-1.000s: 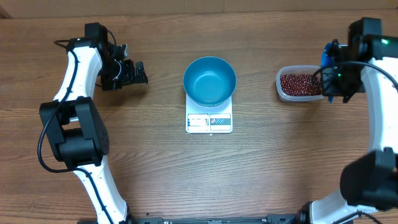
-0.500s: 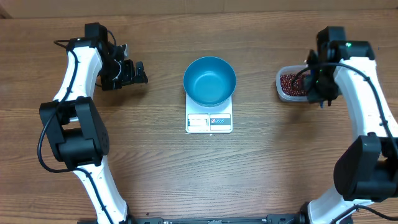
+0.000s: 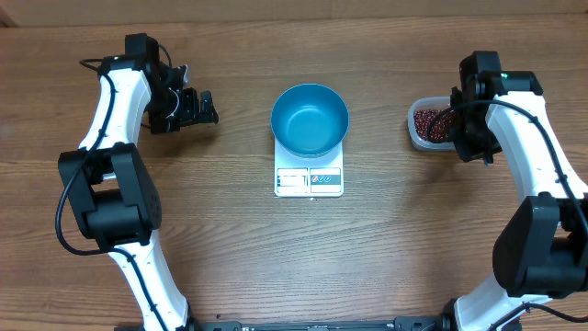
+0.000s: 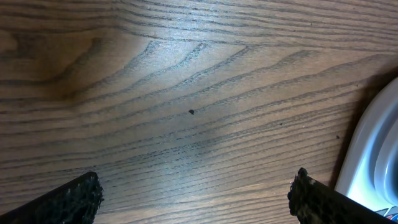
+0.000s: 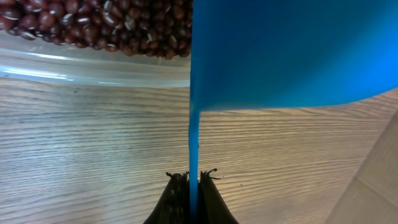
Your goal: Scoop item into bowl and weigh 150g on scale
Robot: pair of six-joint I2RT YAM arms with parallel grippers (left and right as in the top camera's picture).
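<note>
From above, the blue bowl (image 3: 310, 119) sits on the white scale (image 3: 309, 180). The beans (image 3: 430, 120) lie in a clear tub (image 3: 416, 135) on the right, under the right arm (image 3: 516, 119).

Left wrist: the left gripper (image 4: 196, 198) is spread wide over the table (image 4: 186, 74), holding nothing.

Right wrist: the right gripper (image 5: 193, 182) pinches the blue scoop (image 5: 280, 50) by its handle, next to the beans.

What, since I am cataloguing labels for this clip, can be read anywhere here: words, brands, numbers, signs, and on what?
No text here can be read.
scale: print and small red marks on its front panel, too small to read; no digits can be made out on its display.
bowl, clear tub, blue scoop: no markings visible.
</note>
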